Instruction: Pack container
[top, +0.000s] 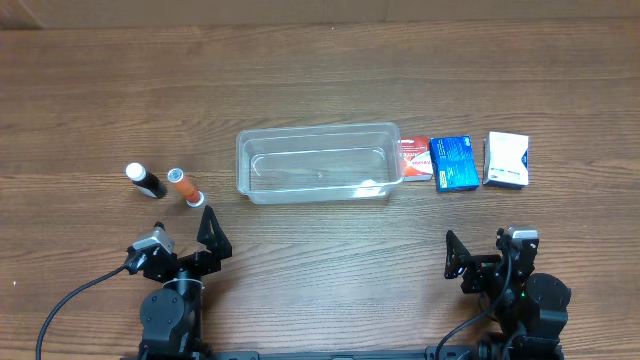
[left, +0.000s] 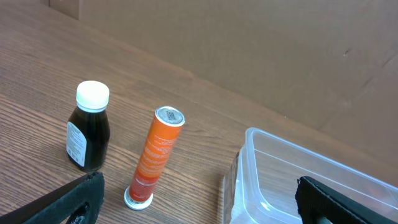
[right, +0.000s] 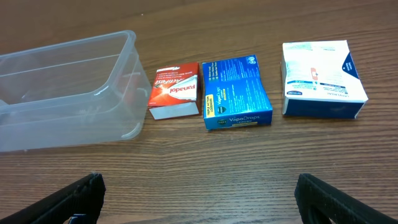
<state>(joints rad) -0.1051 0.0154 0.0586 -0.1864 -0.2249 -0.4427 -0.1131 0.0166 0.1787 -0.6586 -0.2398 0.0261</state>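
Showing the container (top: 318, 131) at mid-bench (top: 320, 60), with both tools released.
Overhead: the left tool (top: 182, 240) and right tool (top: 488, 255) sit at the near edge, jaws spread, grasping nothing. A dark bottle (top: 146, 180) and an orange tube (top: 185, 187) stand left of the container. A red box (top: 414, 158), blue box (top: 455, 164) and white box (top: 507, 160) line up on its right. Left wrist: the tube stands just beside the bottle. Right wrist: the red box lies just beside the container's end, and the white box lies apart.

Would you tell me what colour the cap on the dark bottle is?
The cap is white; the left wrist view shows it best.
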